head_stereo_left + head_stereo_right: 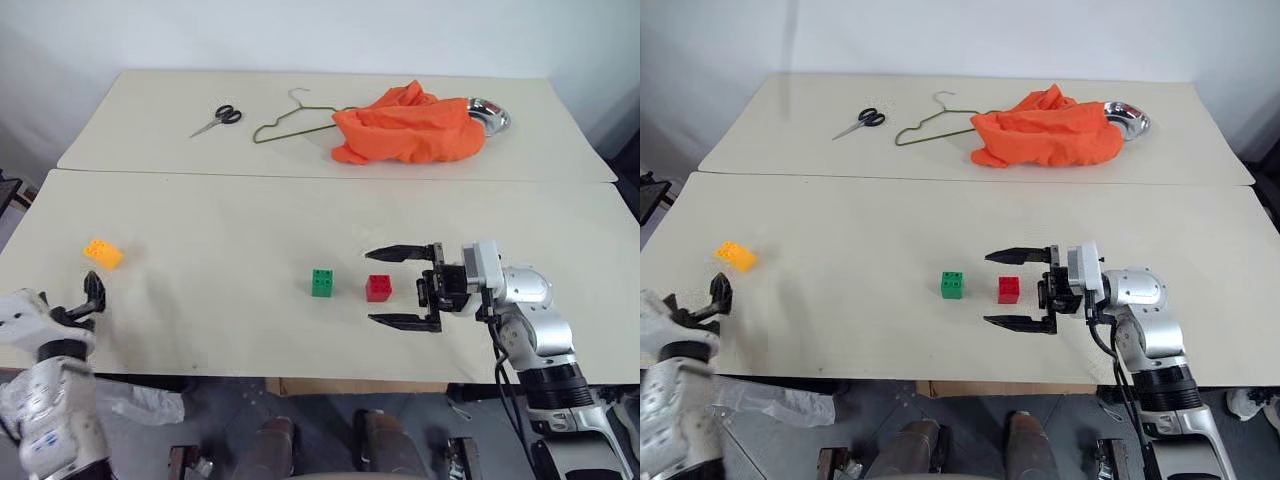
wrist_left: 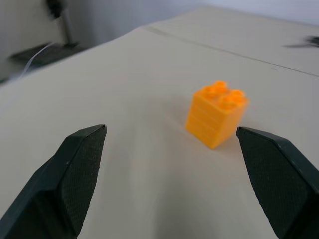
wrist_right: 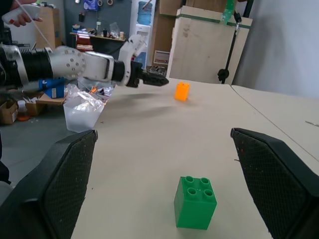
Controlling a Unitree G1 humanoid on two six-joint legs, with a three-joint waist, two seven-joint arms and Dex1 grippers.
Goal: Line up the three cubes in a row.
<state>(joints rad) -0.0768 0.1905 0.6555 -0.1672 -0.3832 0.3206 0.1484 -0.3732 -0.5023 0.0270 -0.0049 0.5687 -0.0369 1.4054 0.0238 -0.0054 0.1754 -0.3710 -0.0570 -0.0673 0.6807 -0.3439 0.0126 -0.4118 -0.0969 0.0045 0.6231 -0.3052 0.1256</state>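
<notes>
Green cube [image 1: 322, 282] and red cube [image 1: 378, 288] sit side by side, a small gap between them, near the front middle of the near table [image 1: 230, 300]; the yellow-orange cube [image 1: 103, 252] lies tilted, well apart, out toward the left edge. Right gripper [image 1: 400, 287] points left, level, fingers spread wide, the red cube just at the mouth of the gap and untouched. Left gripper [image 2: 174, 164] hangs low beside the yellow-orange cube, fingers spread, nothing held. Across the seam on the far table [image 1: 150, 120]: scissors [image 1: 217, 119], a wire hanger [image 1: 290, 117], an orange cloth [image 1: 408, 126] draped over a steel bowl [image 1: 491, 114].
</notes>
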